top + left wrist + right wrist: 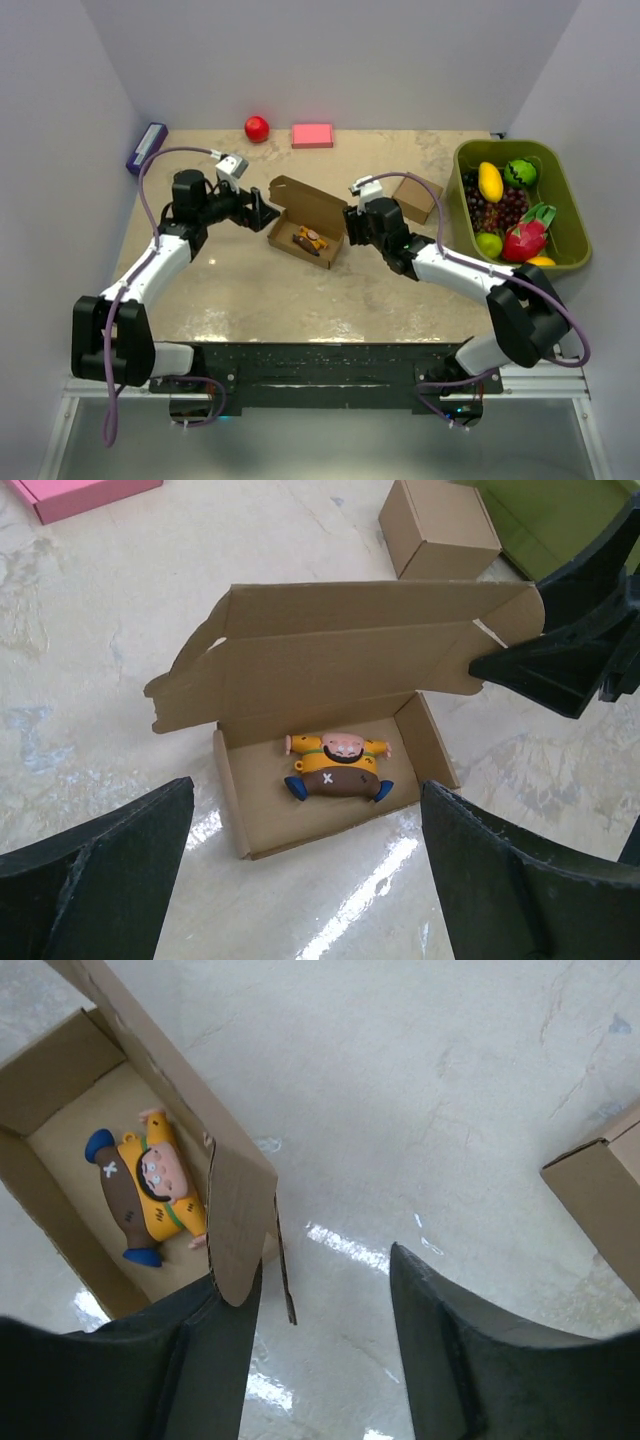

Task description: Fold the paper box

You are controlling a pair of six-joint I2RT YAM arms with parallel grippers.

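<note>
On the bench, with the paper box lying lid-up, toy figure inside, left claw gaping at its nine o'clock and right claw parted beside the lid flap at three: could crease that flap or shove the box if closed off-centre

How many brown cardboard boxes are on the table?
2. The open box at the centre, with a toy inside; a small closed box to its right, beside the green bin.
</note>
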